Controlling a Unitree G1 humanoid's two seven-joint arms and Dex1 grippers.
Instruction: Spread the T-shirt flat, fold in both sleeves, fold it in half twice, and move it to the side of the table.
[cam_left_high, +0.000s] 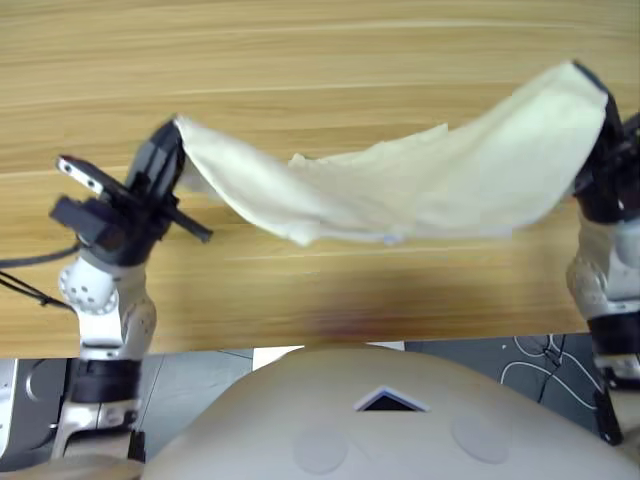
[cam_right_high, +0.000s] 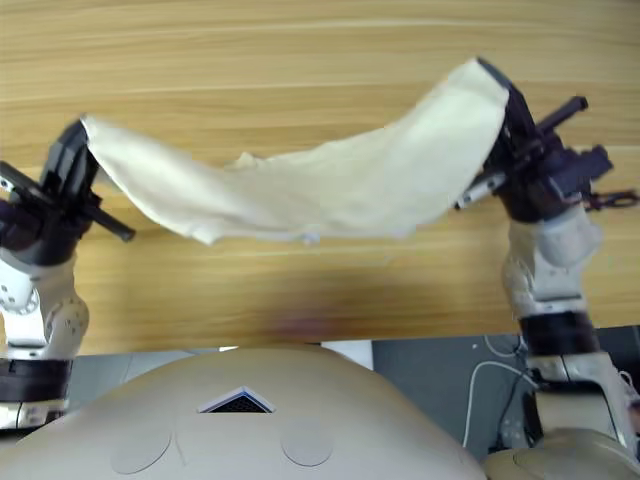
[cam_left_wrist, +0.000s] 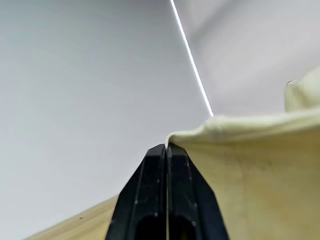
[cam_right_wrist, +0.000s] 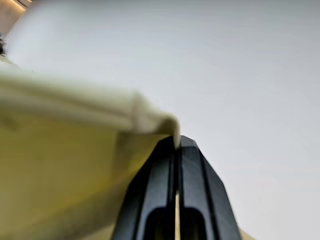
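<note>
Hanging T-shirt (cam_left_high: 400, 190), long axis left-right, sags midway; left jaws, right jaws clench ends, possibly corners.

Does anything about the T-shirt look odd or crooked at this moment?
Yes. The T-shirt is not flat: it sags, bunched and wrinkled, between the left claw and the right claw, both shut on its ends.

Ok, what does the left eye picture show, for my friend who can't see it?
A pale yellow T-shirt hangs sagging above a wooden table, stretched between the left pincer and the right pincer, each shut on one end of it. The right end sits higher in the picture than the left.
</note>
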